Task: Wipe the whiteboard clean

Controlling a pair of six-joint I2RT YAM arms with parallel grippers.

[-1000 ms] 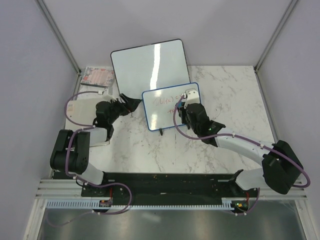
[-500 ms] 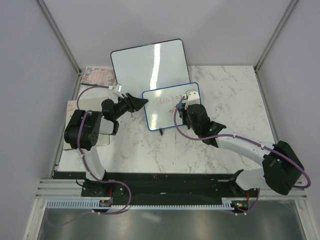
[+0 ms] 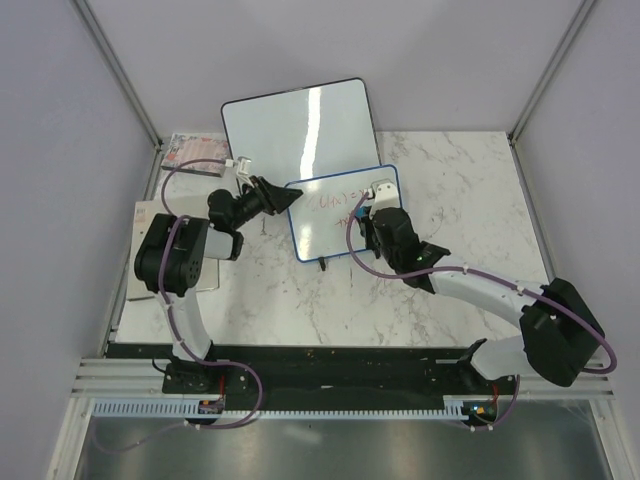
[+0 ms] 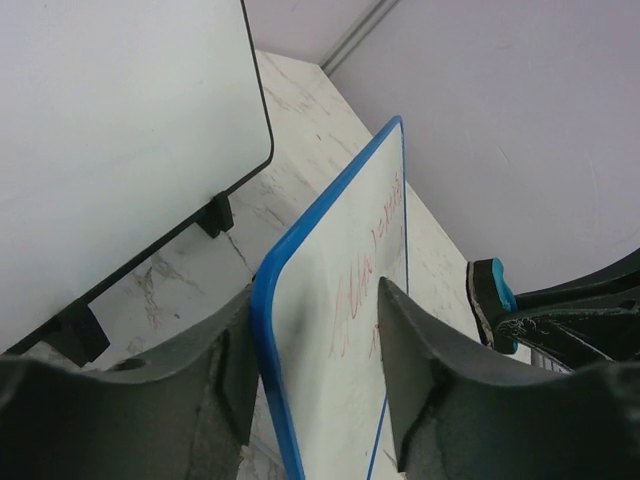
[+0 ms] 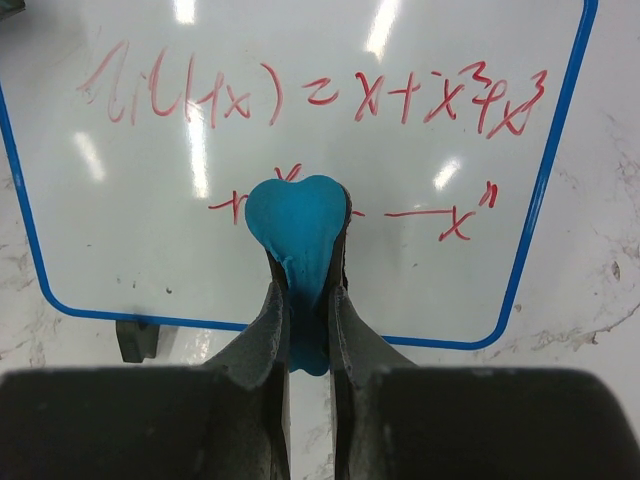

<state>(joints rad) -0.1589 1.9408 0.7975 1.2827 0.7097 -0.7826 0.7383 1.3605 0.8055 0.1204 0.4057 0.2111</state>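
Marble-patterned table, grey walls; left claw spread astride the whiteboard edge, right claw pinching a blue eraser.

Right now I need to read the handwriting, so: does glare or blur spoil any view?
Right wrist: bright light reflections dot the whiteboard, red writing sharp, eraser covering part of the second line. Top external: broad glare streak on the larger board, writing tiny. Left wrist: steep angle, writing foreshortened.
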